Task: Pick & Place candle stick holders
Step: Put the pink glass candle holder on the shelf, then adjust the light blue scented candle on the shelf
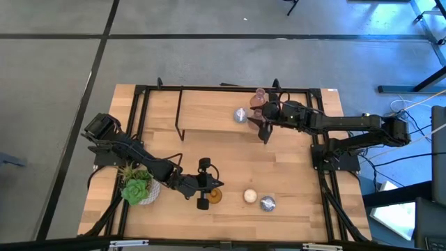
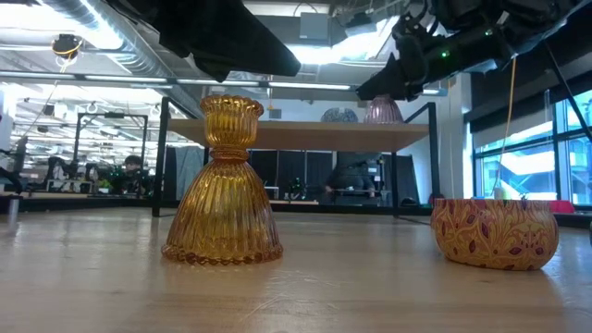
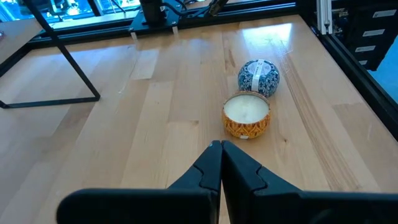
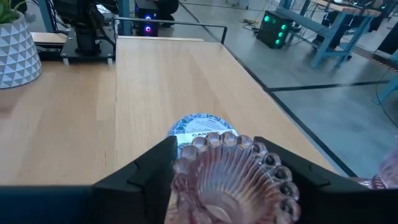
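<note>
On the raised shelf (image 1: 209, 111) at the table's far side, a pinkish-brown ribbed holder (image 4: 230, 180) stands between the parted fingers of my right gripper (image 1: 263, 120). A silvery holder (image 4: 199, 127) sits just beyond it on the shelf. Near the front edge an amber-gold holder (image 2: 224, 185) stands upright on its wide base. To its right are a cream-white holder in a patterned tin (image 3: 247, 115) and a silvery patterned ball-shaped holder (image 3: 259, 76). My left gripper (image 3: 221, 155) hangs shut above the table beside the amber holder (image 1: 214, 197), with nothing between its fingers. My right gripper comes nearly level from the table's right side, with one finger (image 4: 155, 171) on each flank of the pinkish-brown holder's beaded rim (image 4: 273, 165). The fingers lie right against the rim in the wrist view. Whether they touch it I cannot tell.
A green succulent in a white pot (image 1: 139, 187) stands at the table's front left, next to my left arm. The shelf's black frame legs (image 1: 180, 118) rise from the tabletop. Bare wood (image 1: 279, 160) lies between the shelf and the front row of holders.
</note>
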